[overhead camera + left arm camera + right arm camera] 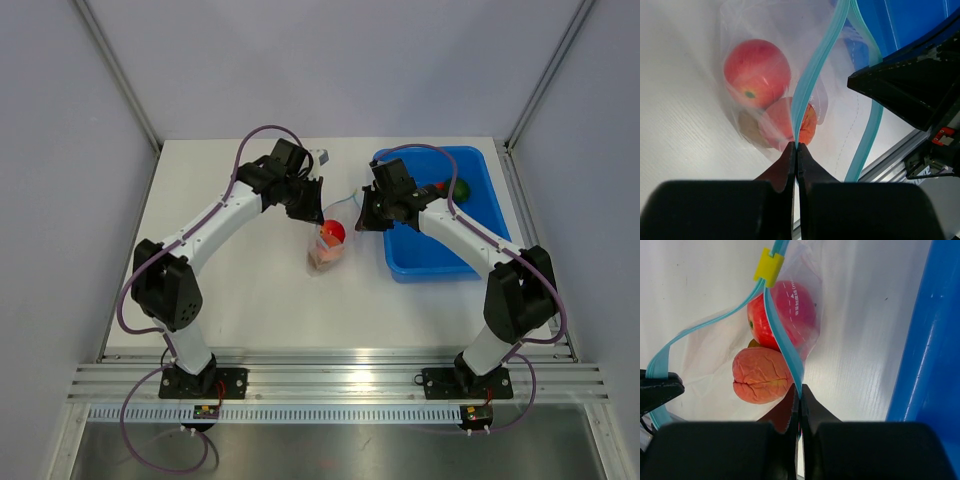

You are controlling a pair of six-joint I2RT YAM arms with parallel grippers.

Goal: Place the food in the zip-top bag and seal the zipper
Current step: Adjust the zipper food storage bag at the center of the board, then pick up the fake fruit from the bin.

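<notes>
One clear bag (pixel 326 250) lies on the white table (pixel 240 290) between the two arms, just left of the blue tray (pixel 430 268), with three pieces of food in it: a red fruit (pixel 756 70), a wrinkled peach-coloured fruit (pixel 761 376) and a brown piece (pixel 747 131) that is mostly hidden under the other two. Its teal zipper (pixel 782 342) shows as two strips standing apart, so the mouth is open, and one yellow slider (pixel 768 267) sits at one end. From above, the bag's long axis runs from the far side towards the near edge, mouth at the far end and raised, bottom nearest the arm bases; the thin strips are hard to make out in that view. The left gripper (pixel 796 146) is closed on one strip of the zipper, and the right gripper (pixel 799 389) is closed on a strip too. In the tray lie one green piece (pixel 462 187) and one red piece (pixel 440 187), both partly covered by the right arm
</notes>
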